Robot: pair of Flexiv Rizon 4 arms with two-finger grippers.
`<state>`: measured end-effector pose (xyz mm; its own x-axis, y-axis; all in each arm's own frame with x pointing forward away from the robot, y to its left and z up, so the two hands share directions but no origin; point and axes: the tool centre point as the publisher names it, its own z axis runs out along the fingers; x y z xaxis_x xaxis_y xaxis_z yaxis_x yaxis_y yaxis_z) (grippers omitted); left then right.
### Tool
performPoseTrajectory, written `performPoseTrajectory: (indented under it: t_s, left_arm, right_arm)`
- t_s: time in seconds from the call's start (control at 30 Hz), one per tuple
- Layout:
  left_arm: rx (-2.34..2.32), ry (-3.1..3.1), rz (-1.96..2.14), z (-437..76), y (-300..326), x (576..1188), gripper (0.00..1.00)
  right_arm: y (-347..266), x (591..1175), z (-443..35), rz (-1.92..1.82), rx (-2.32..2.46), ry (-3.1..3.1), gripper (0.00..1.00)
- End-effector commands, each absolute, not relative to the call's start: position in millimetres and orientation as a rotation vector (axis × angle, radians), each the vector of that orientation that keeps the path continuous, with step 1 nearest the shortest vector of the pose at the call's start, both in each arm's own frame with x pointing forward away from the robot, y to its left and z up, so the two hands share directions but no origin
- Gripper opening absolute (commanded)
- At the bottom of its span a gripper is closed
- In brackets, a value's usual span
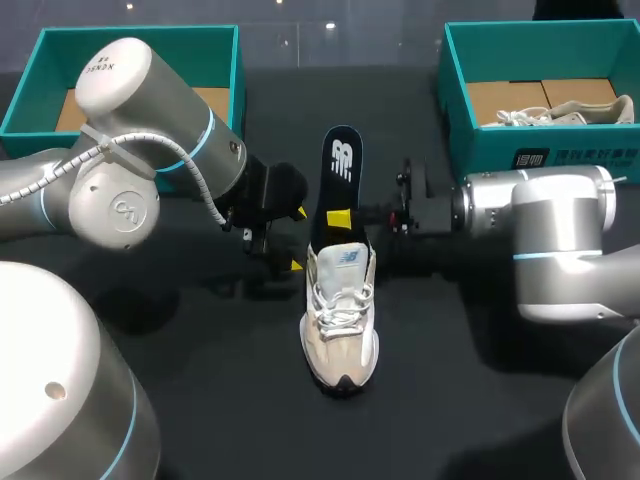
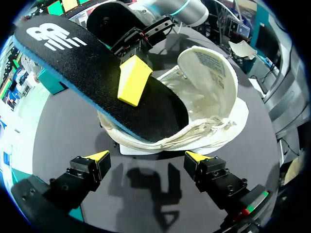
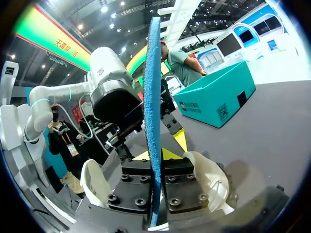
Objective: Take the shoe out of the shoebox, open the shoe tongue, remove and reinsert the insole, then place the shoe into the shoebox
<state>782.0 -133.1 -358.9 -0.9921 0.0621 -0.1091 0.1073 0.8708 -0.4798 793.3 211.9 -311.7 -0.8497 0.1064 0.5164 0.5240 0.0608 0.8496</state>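
insole (image 1: 342, 165) — white logo | right shoebox (image 1: 480, 150) — black print, illegible

The right gripper (image 3: 154, 156) is clamped on the insole (image 3: 151, 73), its two black fingers pressing the thin blue edge from either side, with the yellow tips just showing ahead. The insole stands upright, seen edge-on. Below the fingers the white shoe (image 3: 210, 177) spreads open on both sides. Beyond it, the left arm (image 3: 109, 80) faces this way over the dark table (image 3: 272, 126), and a teal shoebox (image 3: 214, 99) sits further off.
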Motion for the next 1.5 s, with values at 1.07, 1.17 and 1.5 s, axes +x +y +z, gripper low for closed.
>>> performPoseTrajectory:
  t_s: [1.07, 1.17, 1.5]
  left_arm:
    - [0.135, 2.953, -0.76, -358, -133, 782, 1.0]
    - [0.135, 2.953, -0.76, -358, -133, 782, 1.0]
    - [0.135, 2.953, -0.76, -358, -133, 782, 1.0]
  right_arm:
    - [217, 763, -337, -1.736, -0.723, -1.995, 0.4]
    - [218, 764, -331, -1.746, -0.712, -2.01, 0.39]
    - [217, 764, -314, -1.767, -0.678, -2.067, 0.36]
